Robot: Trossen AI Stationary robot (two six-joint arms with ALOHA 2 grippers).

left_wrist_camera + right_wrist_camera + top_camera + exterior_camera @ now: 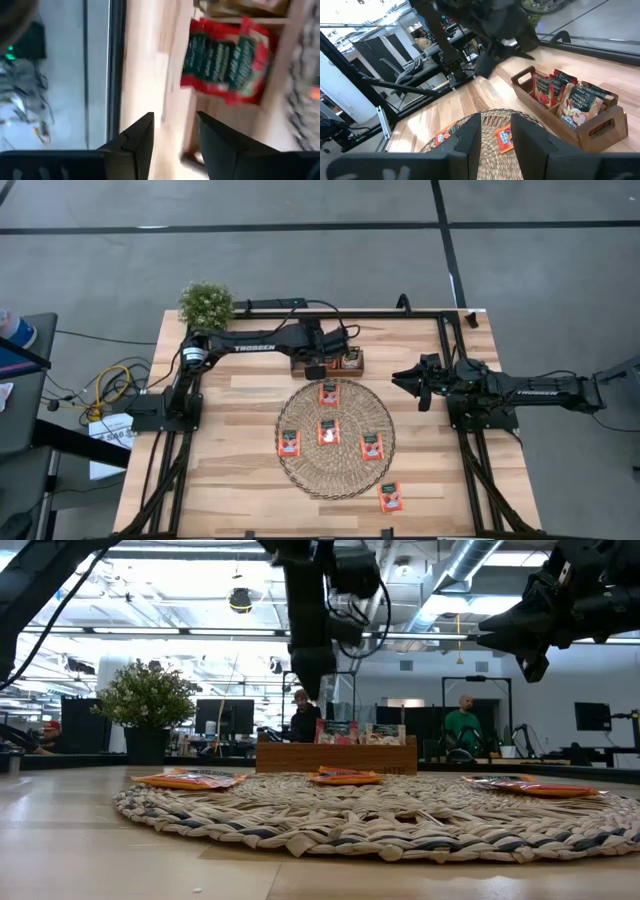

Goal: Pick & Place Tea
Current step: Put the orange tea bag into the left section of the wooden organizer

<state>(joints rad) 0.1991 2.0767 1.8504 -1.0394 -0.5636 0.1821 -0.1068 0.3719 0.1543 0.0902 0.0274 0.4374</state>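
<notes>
Several red-orange tea sachets lie flat on the round woven mat (335, 470), among them one (329, 393) nearest the tray and one (328, 432) in the middle. Another sachet (390, 497) lies on the bare table by the mat's near right. More sachets (225, 65) stand upright in the brown wooden tray (597, 127) behind the mat. My left gripper (175, 125) hovers open just above the tray's left end, fingers slanting down, nothing between them. My right gripper (496, 130) waits open at the table's right side, raised, pointing toward the tray.
A small potted plant (206, 302) stands at the table's far left corner. Black frame rails run along the left, right and far edges. Bare wood lies left of the mat and along the near edge. People sit in the room behind the table (460, 725).
</notes>
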